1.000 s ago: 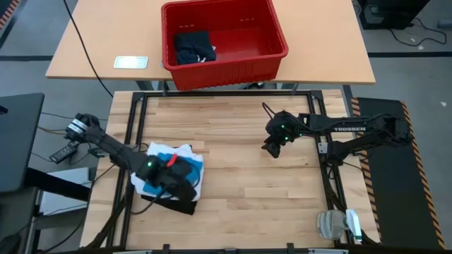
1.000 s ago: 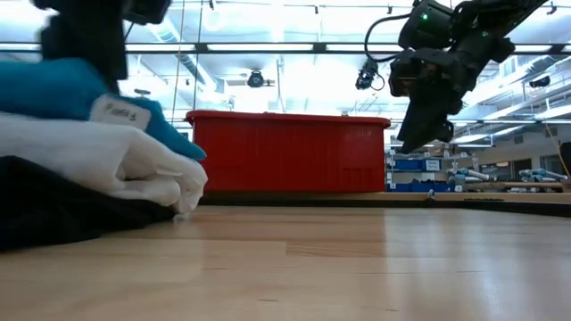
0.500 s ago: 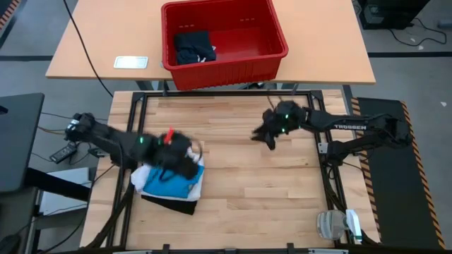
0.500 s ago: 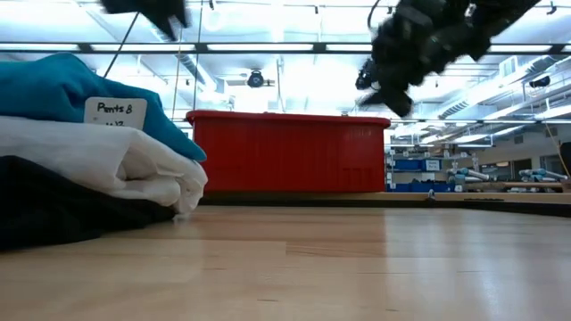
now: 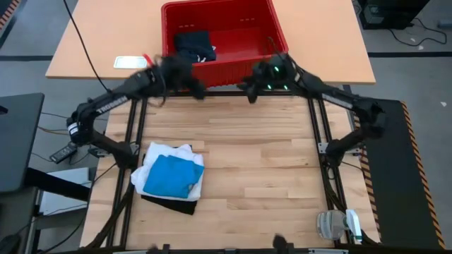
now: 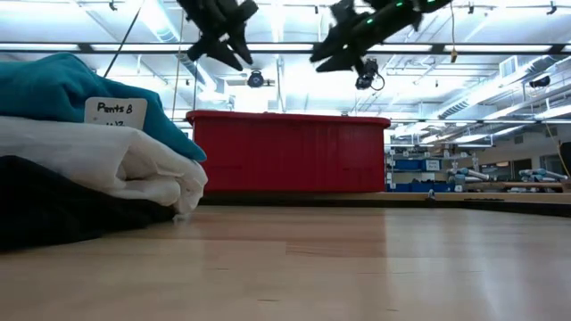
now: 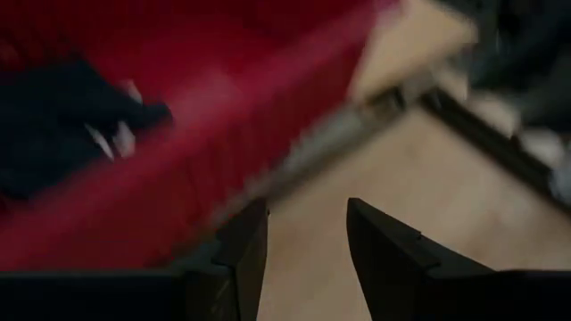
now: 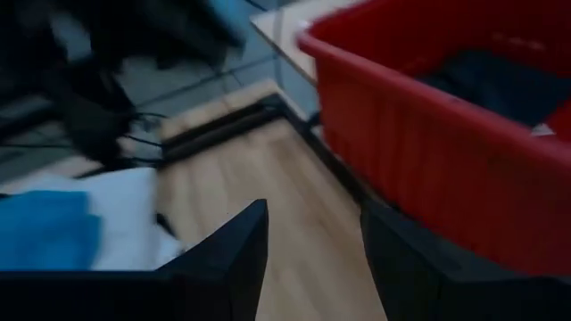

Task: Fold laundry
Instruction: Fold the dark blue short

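- Now both grippers hang at the red basket's (image 5: 275,44) near wall; the dark garment (image 5: 194,46) lies inside, just past the left gripper (image 5: 185,76), closer to it than to the right gripper (image 5: 253,86).
- Both spread, empty, arms stretched forward.
- Folded stack, blue piece (image 5: 169,176) on white T-shirt (image 5: 185,154), well apart from basket.

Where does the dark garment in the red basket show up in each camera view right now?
High view: the dark garment lies in the red basket's left half, beyond the table's far edge.
Low view: not visible; the basket's front wall hides its contents.
Left wrist view: dark blurred mass inside the red basket.
Right wrist view: dark cloth inside the basket, past the near wall.
Shared landmark: the red basket.
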`<state>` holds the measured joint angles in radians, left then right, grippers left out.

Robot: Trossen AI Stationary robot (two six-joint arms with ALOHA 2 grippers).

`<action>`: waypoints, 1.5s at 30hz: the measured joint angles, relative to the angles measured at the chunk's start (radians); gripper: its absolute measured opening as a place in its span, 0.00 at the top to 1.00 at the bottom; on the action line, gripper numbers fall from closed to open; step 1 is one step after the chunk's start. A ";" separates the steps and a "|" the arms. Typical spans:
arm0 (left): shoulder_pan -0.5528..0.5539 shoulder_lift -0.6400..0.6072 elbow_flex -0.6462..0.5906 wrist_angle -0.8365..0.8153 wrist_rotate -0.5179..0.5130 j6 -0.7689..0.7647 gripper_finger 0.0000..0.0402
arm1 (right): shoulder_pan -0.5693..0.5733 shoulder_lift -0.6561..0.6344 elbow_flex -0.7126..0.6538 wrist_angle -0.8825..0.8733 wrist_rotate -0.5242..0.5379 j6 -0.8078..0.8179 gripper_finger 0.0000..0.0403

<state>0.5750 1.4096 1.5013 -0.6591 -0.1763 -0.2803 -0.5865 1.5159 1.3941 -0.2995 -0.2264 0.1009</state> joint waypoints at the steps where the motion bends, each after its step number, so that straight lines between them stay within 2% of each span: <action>1: 0.050 0.006 0.000 0.050 0.031 0.027 0.61 | -0.019 0.041 0.054 -0.026 0.001 -0.022 0.54; 4: 0.187 0.049 0.000 0.160 0.145 0.073 0.61 | -0.078 0.160 0.210 -0.067 0.043 -0.085 0.54; 7: 0.272 0.114 0.000 0.180 0.260 0.093 0.61 | -0.150 0.285 0.381 -0.063 0.081 -0.117 0.54; 11: 0.318 0.209 -0.001 0.086 0.394 0.150 0.61 | -0.254 0.457 0.591 -0.073 0.089 -0.106 0.54; 15: 0.328 0.259 0.010 -0.059 0.406 0.314 0.61 | -0.340 0.606 0.713 -0.147 0.027 -0.101 0.54; 19: 0.339 0.272 0.012 -0.181 0.401 0.434 0.61 | -0.386 0.711 0.735 -0.196 -0.091 -0.097 0.54; 24: 0.354 0.262 0.003 -0.245 0.409 0.429 0.61 | -0.400 0.786 0.743 -0.270 -0.178 -0.086 0.54; 26: 0.359 0.242 -0.002 -0.231 0.413 0.410 0.61 | -0.392 0.820 0.733 -0.354 -0.181 -0.119 0.54; 31: 0.371 0.187 -0.009 -0.092 0.422 0.369 0.61 | -0.355 0.846 0.738 -0.378 -0.160 -0.196 0.54; 35: 0.389 0.178 -0.007 -0.069 0.434 0.352 0.61 | -0.346 0.856 0.734 -0.309 -0.163 -0.195 0.54; 40: 0.405 0.210 -0.005 -0.080 0.427 0.320 0.61 | -0.336 0.841 0.739 -0.049 -0.164 -0.129 0.54; 42: 0.404 0.228 -0.003 -0.078 0.418 0.316 0.61 | -0.323 0.850 0.739 0.029 -0.154 -0.153 0.54; 45: 0.387 0.251 0.000 -0.086 0.457 0.323 0.61 | -0.298 0.857 0.719 0.098 -0.133 -0.209 0.54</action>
<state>0.9621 1.6611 1.5017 -0.7454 0.2811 0.0423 -0.8846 2.3734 2.1135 -0.2018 -0.3597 -0.1086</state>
